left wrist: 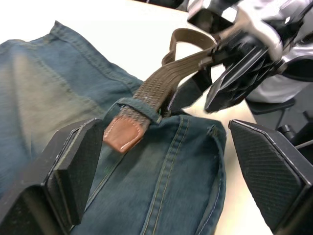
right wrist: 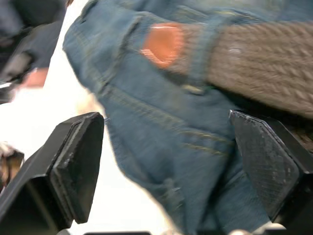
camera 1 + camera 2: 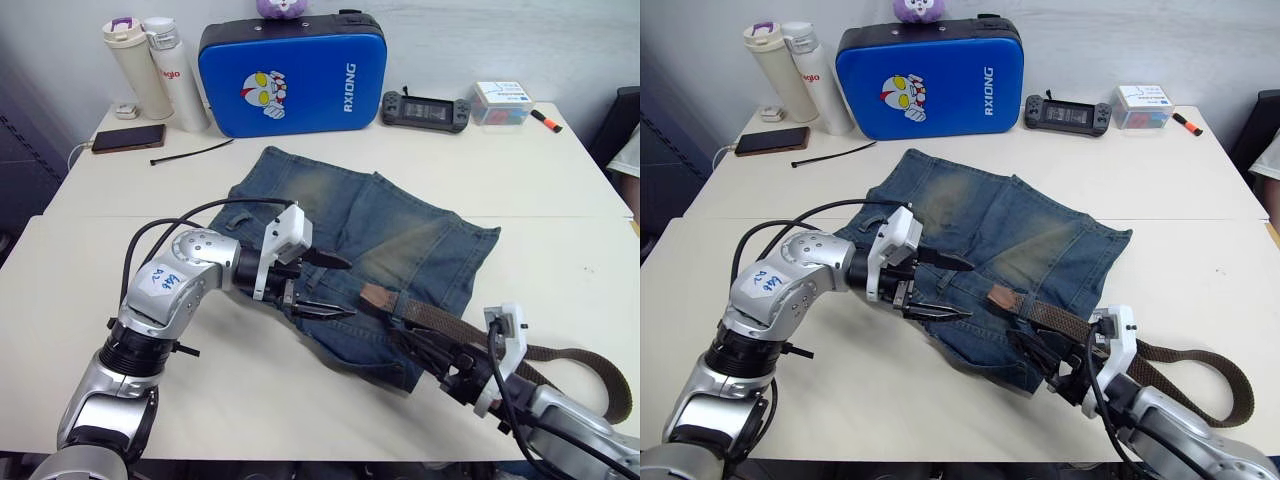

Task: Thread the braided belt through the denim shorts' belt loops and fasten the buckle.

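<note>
The denim shorts (image 3: 350, 240) lie flat in the middle of the white table (image 3: 560, 180). The braided belt (image 3: 450, 327) enters from the right, and its tan leather tip (image 1: 124, 134) pokes out through one belt loop (image 1: 142, 105) on the waistband. The strap curls round at the table's right edge (image 3: 612, 390). The buckle is hidden. My left gripper (image 3: 335, 287) is open over the waistband, its fingers (image 1: 73, 166) on either side of the tip without touching it. My right gripper (image 3: 425, 350) is open beside the strap, just right of that loop.
At the back stand a blue case (image 3: 290, 75), two bottles (image 3: 150, 65), a phone (image 3: 128, 138), a thin black cable tie (image 3: 190, 152), a game console (image 3: 425, 108), a small box (image 3: 502, 102) and an orange marker (image 3: 545, 120).
</note>
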You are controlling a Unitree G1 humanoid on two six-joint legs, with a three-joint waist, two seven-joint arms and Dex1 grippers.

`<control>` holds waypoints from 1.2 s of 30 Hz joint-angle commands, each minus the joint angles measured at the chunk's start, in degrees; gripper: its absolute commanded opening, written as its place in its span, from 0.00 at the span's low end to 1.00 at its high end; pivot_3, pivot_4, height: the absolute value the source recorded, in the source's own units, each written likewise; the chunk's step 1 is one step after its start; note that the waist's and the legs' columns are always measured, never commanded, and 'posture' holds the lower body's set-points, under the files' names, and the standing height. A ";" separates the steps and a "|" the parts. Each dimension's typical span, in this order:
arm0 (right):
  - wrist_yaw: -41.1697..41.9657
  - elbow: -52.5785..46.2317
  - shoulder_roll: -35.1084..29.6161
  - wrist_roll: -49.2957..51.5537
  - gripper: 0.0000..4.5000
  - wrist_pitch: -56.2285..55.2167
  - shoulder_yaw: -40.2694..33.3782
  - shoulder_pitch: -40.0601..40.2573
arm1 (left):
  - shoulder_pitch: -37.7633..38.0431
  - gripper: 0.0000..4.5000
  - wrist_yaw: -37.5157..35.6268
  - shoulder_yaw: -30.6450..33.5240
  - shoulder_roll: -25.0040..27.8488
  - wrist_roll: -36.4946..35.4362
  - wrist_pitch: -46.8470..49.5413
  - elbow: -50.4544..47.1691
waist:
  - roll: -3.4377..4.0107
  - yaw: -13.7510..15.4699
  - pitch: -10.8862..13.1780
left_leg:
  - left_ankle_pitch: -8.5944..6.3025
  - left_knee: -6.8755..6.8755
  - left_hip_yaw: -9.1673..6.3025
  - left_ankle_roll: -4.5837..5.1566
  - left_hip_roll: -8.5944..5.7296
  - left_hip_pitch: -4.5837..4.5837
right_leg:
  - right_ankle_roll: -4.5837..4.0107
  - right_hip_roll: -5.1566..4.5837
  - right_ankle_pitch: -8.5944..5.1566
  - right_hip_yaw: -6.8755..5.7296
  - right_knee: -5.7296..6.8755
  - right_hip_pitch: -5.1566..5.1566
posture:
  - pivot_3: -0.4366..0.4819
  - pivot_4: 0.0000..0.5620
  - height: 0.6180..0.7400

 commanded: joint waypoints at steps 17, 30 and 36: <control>37.01 -0.68 -23.27 -58.67 0.82 -8.68 23.83 -16.94 | -0.27 1.00 -0.15 -1.95 4.47 5.41 -1.20 -0.13 | -0.09 0.26 0.05 | 0.01 0.02 -0.03 0.04 -0.05 -0.07 | 0.01 -0.02 0.00 -0.27 -0.11 0.01 | 0.48 0.27 0.48; 45.58 9.43 -26.47 -73.77 0.01 -17.33 17.76 -11.81 | -4.72 1.00 12.40 0.09 -6.76 1.09 16.05 1.66 | -0.13 1.07 0.05 | 0.03 0.11 -0.07 0.08 -0.25 -0.06 | 0.06 -0.02 0.03 -0.28 -0.05 0.10 | 0.48 0.27 0.48; 50.17 12.33 -27.27 -74.86 0.01 -20.81 8.82 -8.13 | -8.18 1.00 23.52 2.64 -21.46 -0.92 30.71 7.76 | -0.18 1.80 0.05 | 0.14 0.12 -0.04 0.29 -0.55 -0.06 | 0.31 -0.09 0.16 -0.31 -0.07 0.14 | 0.48 0.27 0.48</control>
